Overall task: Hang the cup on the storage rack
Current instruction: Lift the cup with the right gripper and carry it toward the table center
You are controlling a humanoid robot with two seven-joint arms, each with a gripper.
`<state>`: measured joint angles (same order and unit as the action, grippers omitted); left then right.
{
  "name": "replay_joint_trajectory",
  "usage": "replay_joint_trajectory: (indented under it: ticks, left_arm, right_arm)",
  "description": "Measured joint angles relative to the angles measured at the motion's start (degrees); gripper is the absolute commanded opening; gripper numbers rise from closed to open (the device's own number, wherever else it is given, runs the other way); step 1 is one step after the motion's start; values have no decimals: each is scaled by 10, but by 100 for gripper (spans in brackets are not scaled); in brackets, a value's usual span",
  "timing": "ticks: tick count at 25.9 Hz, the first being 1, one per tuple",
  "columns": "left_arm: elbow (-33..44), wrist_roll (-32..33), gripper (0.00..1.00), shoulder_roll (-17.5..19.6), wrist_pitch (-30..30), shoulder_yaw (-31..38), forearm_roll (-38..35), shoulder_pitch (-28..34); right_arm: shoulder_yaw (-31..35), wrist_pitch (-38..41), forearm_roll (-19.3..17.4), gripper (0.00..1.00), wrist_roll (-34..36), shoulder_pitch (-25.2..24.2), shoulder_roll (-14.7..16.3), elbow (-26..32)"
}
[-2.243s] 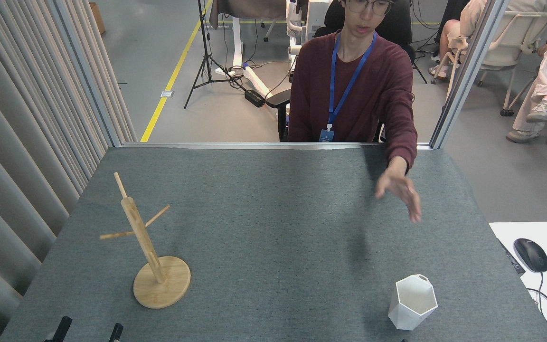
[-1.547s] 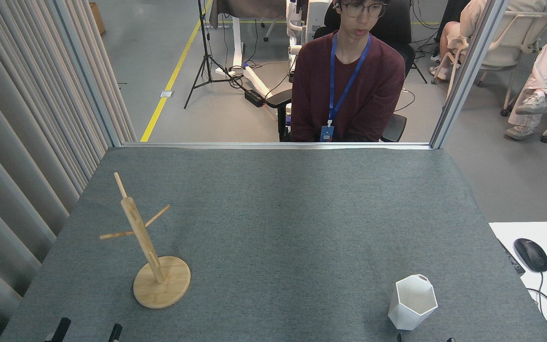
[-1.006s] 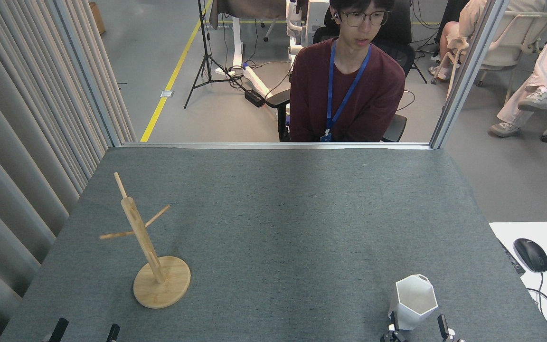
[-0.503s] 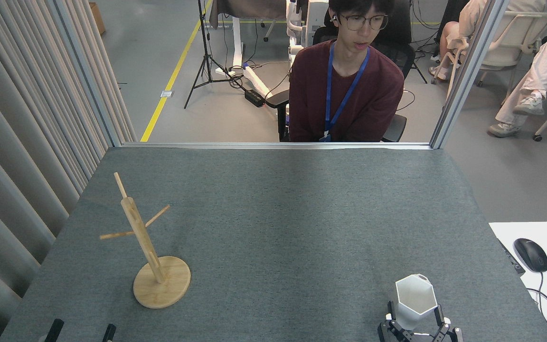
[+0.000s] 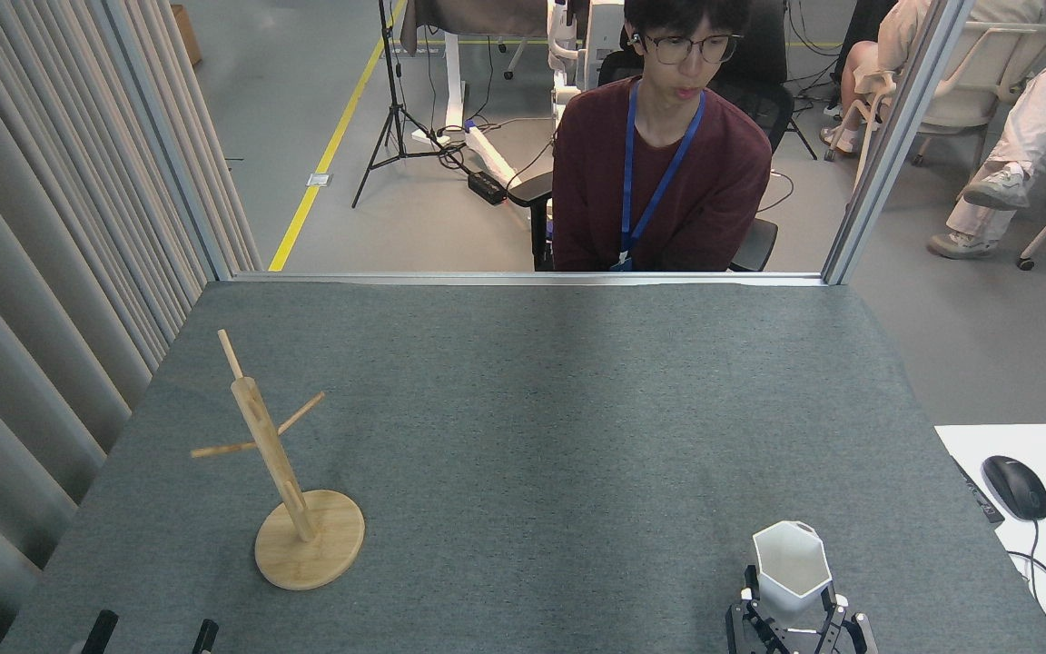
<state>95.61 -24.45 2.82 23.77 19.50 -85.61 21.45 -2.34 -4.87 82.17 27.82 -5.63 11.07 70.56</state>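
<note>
Poking up from the near-left edge of the grey worktop (image 5: 523,436), the left gripper (image 5: 152,634) shows only two dark fingertips standing apart with nothing between them; just beyond it to the right stands the storage rack (image 5: 282,472), its round bamboo base flat on the felt, its post leaning away to the left and three thin pegs jutting out near the top, all bare; behind the far edge of the worktop, at the middle, a person (image 5: 664,173) in a dark red top with a blue lanyard sits facing the robot; near the front right corner the cup (image 5: 791,568) stands upright, its open mouth up and its small ring handle at the far rim, well apart from the rack; the right gripper (image 5: 794,616) sits at the cup's lower part with a dark finger on each side of the faceted wall, but whether they press on it cannot be told; off the worktop at the right edge, a black mouse (image 5: 1016,487) lies on a white desk.
</note>
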Motion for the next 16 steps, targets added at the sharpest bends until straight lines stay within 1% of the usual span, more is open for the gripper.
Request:
replay_joint_trajectory:
  ticks: [3, 5, 8, 11, 13, 16]
  left_arm:
    - [1, 0, 100, 0, 0, -2, -1, 0]
    - [2, 0, 100, 0, 1, -7, -2, 0]
    - [4, 0, 100, -1, 5, -33, -4, -1]
    - [7, 0, 100, 0, 18, -83, -21, -6]
    - [7, 4, 100, 0, 36, -122, -49, -11]
    - [10, 13, 100, -3, 62, -175, -108, -23]
  right_arm:
    - [1, 0, 0, 46, 0, 1, 0, 2]
    - [1, -1, 0, 46, 1, 2, -1, 15]
    - [0, -2, 0, 46, 2, 2, -4, 56]
    - [-6, -3, 7, 46, 4, 2, -16, 103]
    - [-19, -3, 20, 46, 3, 3, -30, 128]
    - [-57, -3, 56, 46, 0, 11, -52, 145]
